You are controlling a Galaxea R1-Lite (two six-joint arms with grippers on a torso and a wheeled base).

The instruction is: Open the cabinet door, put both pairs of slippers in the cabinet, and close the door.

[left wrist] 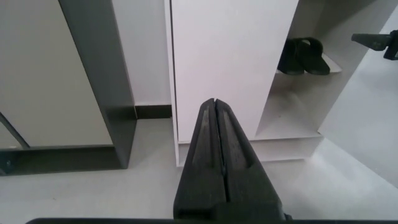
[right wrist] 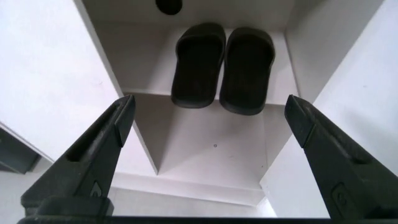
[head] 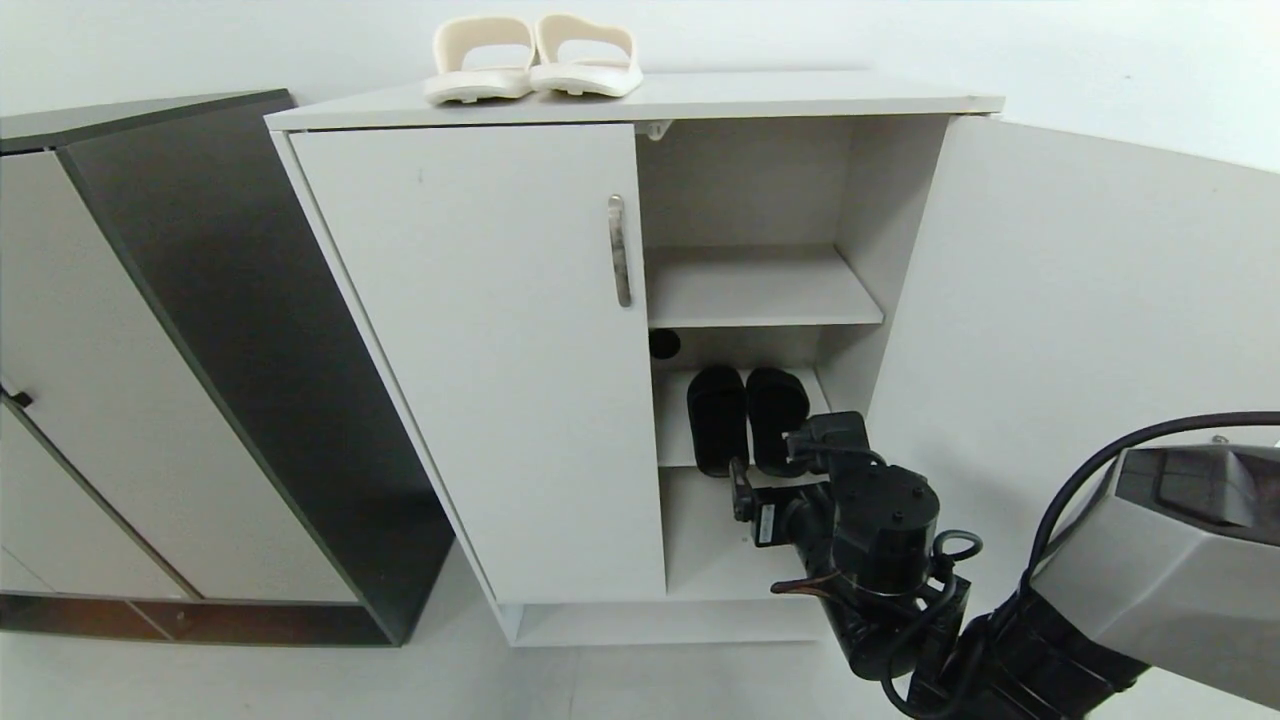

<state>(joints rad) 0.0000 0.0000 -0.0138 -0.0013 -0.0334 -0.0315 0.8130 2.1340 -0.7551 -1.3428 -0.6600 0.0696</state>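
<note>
Black slippers (head: 747,420): side by side on the lower shelf in the cabinet (head: 800,98).
White slippers (head: 535,58): on top of the cabinet, at 12 o'clock.
Right door (head: 1050,330): wide open, at 3 o'clock.
Right gripper (right wrist: 209,106): spread wide, holds nothing, just at 6 o'clock from the black slippers.
Left gripper (left wrist: 215,104): closed tight, holds nothing.
</note>
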